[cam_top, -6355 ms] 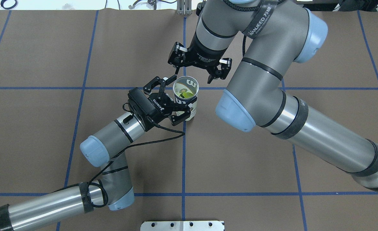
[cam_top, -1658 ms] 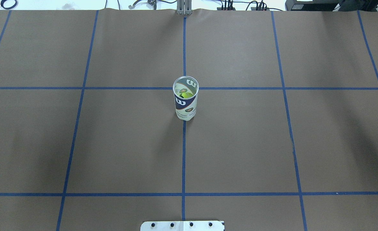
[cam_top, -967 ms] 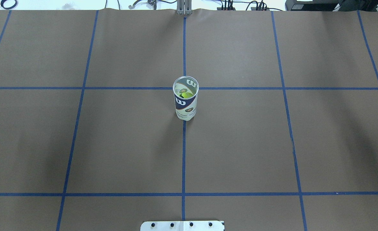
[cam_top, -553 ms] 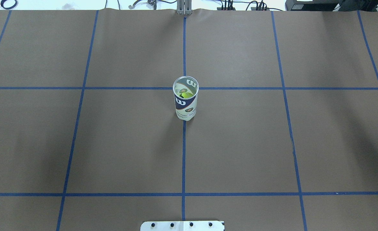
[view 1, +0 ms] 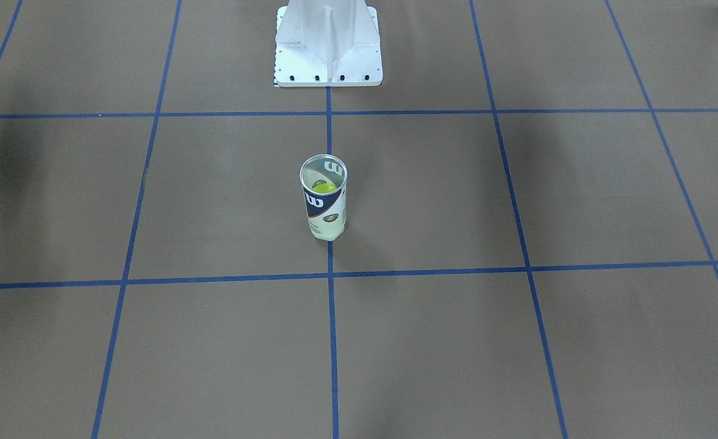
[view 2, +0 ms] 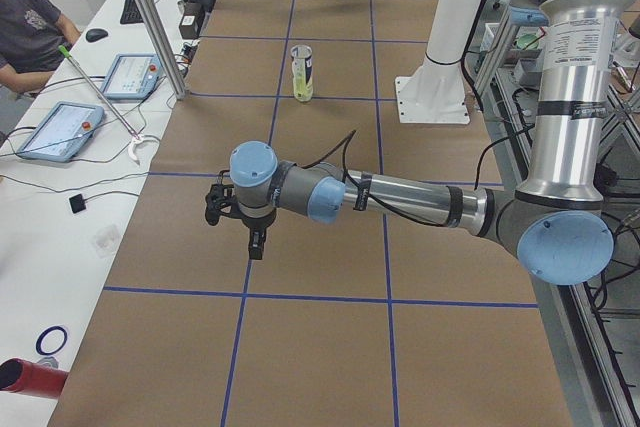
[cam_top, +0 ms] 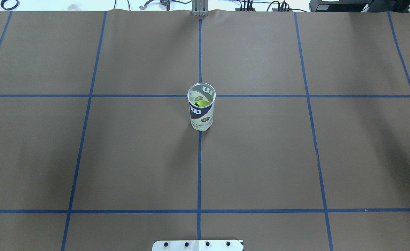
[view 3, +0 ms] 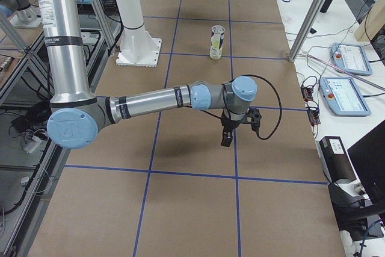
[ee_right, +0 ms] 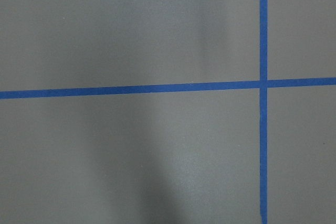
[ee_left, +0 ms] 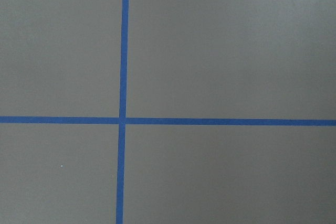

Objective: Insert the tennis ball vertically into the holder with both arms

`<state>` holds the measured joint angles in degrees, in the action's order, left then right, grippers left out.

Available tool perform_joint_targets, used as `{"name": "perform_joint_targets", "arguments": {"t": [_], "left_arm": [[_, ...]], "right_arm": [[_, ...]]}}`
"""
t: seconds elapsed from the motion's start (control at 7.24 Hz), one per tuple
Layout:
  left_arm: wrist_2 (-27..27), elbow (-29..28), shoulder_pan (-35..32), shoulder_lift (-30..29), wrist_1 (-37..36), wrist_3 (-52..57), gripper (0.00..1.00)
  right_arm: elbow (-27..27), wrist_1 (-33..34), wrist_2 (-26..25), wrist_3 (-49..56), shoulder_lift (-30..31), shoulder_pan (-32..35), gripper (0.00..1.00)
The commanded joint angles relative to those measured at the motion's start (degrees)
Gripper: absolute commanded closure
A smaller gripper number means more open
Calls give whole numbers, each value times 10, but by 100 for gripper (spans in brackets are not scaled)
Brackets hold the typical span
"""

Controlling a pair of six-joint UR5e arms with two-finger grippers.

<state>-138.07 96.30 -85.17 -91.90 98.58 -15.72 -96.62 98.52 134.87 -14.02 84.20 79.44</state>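
Well, off at the 9 o'clock end the left arm (view 2: pixel 400 202) lies stretched low across the table (cam_top: pixel 260 157), and its left gripper (view 2: pixel 240 222) points down over bare brown paper, with nothing seen in it. It shows only from the side camera, and its fingers are parted wide. Its wrist camera looks straight down on a crossing of blue tape (ee_left: pixel 122 120) and shows no fingers. Toward 12 o'clock from that gripper in the left view, and well apart from it, the holder (cam_top: pixel 201 111) stands upright in the middle of the table. Its foot is on the centre tape line, just on the robot's side of a crossing. Its top is open, and the yellow-green ball (cam_top: pixel 200 103) sits inside, seen down through the mouth; nothing touches the holder. At 6 o'clock from it in the overhead view, near the table's edge, is the white pedestal (cam_top: pixel 198 245). Over at the 3 o'clock end the right arm (view 3: pixel 156 100) reaches out low in the same way. The right gripper (view 3: pixel 237 127) hangs over the paper, likewise with nothing seen in it, and it is wide open too. Only a black sliver of it shows at the overhead's 3 o'clock edge. A person (view 2: pixel 25 17) sits at the side bench.
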Motion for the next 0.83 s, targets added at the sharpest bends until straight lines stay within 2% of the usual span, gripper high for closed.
{"name": "perform_joint_targets", "arguments": {"t": [0.0,0.41,0.55,0.69], "left_arm": [[40,0,0,-2,1,3,0],[72,-4,4,-4,-4,45,0],[89,-5,4,-4,-4,48,0],[90,-4,4,-4,-5,48,0]], "right_arm": [[9,-1,5,-1,-1,5,0],[20,-2,8,-1,-6,8,0],[22,-20,8,-1,-7,9,0],[57,-72,7,-1,-7,8,0]]}}
